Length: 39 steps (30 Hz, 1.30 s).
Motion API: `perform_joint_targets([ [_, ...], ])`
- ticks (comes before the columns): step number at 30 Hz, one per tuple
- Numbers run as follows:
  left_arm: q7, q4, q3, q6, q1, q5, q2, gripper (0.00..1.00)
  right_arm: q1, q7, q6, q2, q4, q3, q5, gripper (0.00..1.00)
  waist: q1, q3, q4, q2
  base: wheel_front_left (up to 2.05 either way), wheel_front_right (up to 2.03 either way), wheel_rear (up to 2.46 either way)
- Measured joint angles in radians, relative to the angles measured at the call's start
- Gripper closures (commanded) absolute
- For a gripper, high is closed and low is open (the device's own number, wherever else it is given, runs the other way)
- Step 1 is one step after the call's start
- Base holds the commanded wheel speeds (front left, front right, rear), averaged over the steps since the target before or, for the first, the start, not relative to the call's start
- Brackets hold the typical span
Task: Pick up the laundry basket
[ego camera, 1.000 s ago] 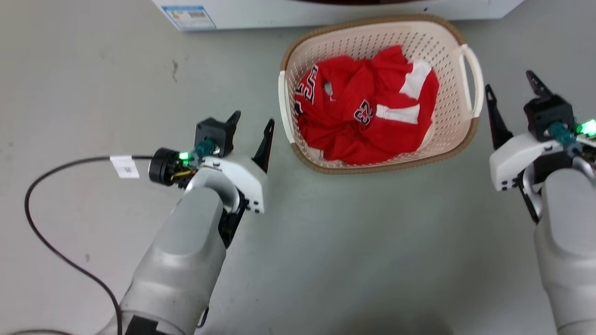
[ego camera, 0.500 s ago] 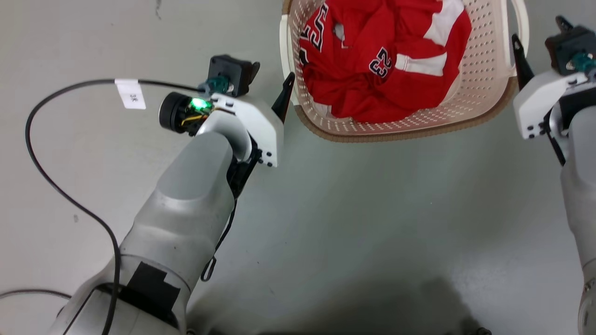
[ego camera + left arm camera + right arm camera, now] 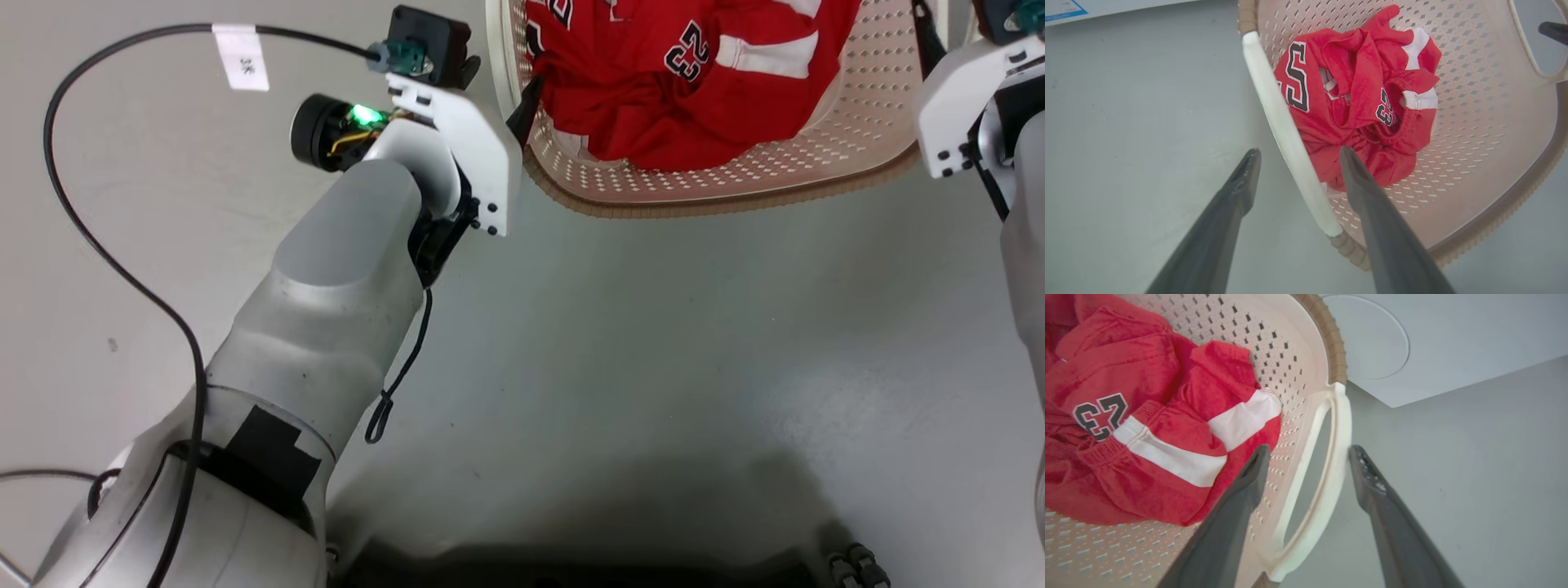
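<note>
Left hand [image 3: 1299, 152]: open wide, empty. Fingers straddle left handle [image 3: 1286, 134] of laundry basket [image 3: 1494, 122], one outside wall, one inside. No contact visible.

Right hand [image 3: 1309, 449]: open likewise, empty, straddling right handle [image 3: 1331, 465].

Basket on floor [image 3: 1147, 122], between both hands. Red jersey [image 3: 1355, 102] inside basket, washer [image 3: 1412, 343] just behind basket.

Step, as judged: pre-grasp alignment reached, closing not yet begun.

Next move calls for: both hands closing on handles together, firm pinch, then even lift so basket keeps level.
</note>
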Motion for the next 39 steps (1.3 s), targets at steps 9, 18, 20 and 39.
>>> perform_joint_targets([
  [9, 0.001, 0.02, -0.076, 0.0, -0.053, -0.058, 0.0, 0.0, -0.035, 0.054, 0.0, -0.008, 0.03, -0.04, -0.016, 0.0, 0.0, 0.049, 0.014, 0.0, 0.0, 0.0, 0.0],
  [18, -0.018, 0.053, -0.136, 0.001, -0.086, -0.086, -0.001, 0.71, -0.051, 0.078, 0.0, -0.01, 0.043, -0.071, -0.024, 0.09, 0.0, 0.073, 0.019, 0.0, 0.0, 0.0, 0.0],
  [20, -0.024, 0.053, -0.146, 0.003, -0.097, -0.091, -0.003, 1.0, -0.057, 0.077, 0.0, -0.019, 0.039, -0.081, -0.024, 1.0, -0.0001, 0.078, 0.027, 0.0001, 0.0, 0.0, 0.0],
  [39, -0.015, 0.11, -0.226, 0.01, -0.086, -0.184, -0.001, 1.0, -0.038, 0.154, 0.001, 0.027, 0.1, -0.089, -0.029, 1.0, -0.0001, -0.007, 0.034, 0.0, 0.0, 0.0, 0.0],
])
